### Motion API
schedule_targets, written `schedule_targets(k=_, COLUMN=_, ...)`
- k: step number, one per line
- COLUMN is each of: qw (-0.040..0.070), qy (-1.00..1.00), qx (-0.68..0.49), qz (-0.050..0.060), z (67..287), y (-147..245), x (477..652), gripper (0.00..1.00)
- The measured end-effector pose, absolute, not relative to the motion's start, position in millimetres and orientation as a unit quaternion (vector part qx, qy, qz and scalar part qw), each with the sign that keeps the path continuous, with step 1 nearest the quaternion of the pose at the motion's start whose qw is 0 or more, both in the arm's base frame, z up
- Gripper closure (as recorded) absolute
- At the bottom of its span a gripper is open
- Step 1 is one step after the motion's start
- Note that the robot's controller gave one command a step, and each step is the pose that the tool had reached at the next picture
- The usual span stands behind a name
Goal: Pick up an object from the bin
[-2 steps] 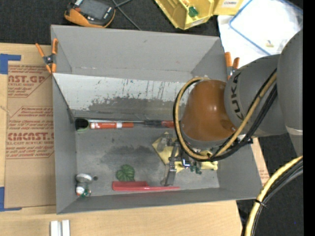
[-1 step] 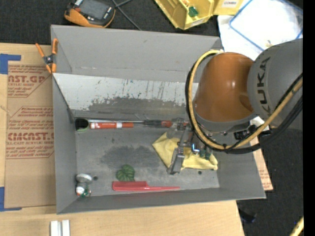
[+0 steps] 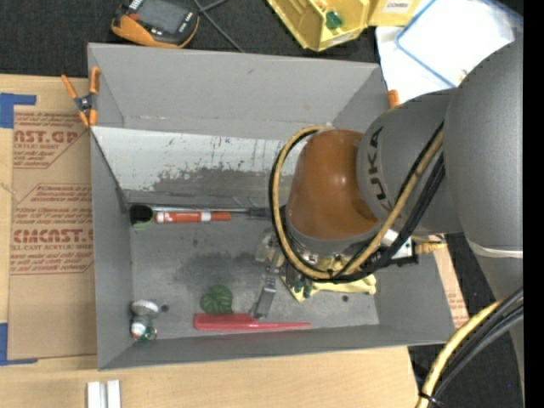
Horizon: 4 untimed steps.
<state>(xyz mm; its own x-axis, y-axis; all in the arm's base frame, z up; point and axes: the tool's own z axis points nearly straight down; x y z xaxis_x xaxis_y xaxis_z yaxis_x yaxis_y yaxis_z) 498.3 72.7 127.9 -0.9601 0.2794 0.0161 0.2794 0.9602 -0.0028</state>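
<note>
Red stick [image 3: 251,322] lies unlifted in the bin [image 3: 212,92], gripper [image 3: 265,299] just beside it, spread or pinching I cannot tell.

Beyond the far wall of the bin [image 3: 229,83], an orange-and-black handheld device [image 3: 155,19] lies on the dark surface. Further right sits a yellow box [image 3: 319,2] with something small and green in it, and beside that a white sheet with a blue border [image 3: 450,32]. Inside the bin, over on the left, a marker pen [image 3: 191,217] with a black cap and an orange-red label lies along the foot of the back wall. A crumpled green lump [image 3: 216,299] rests nearer the front. In the front left corner sit a small silvery piece [image 3: 143,308] and, just beside it, a greenish one [image 3: 144,332].
</note>
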Motion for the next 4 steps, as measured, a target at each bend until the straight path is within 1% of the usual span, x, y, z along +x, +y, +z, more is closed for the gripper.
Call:
schedule_targets(k=1, qw=-0.010, qy=-0.994, qx=-0.111, qz=-0.004, z=218, y=65, x=515.5, gripper=0.00)
schedule_targets(k=2, qw=0.009, qy=-0.996, qx=-0.084, qz=0.000, z=117, y=103, x=573.0, gripper=0.00)
schedule_targets(k=3, qw=-0.007, qy=-0.986, qx=-0.167, qz=-0.003, z=91, y=102, x=479.6, gripper=0.00)
schedule_targets(k=4, qw=0.005, qy=-0.992, qx=-0.124, qz=-0.001, z=72, y=104, x=519.9, gripper=0.00)
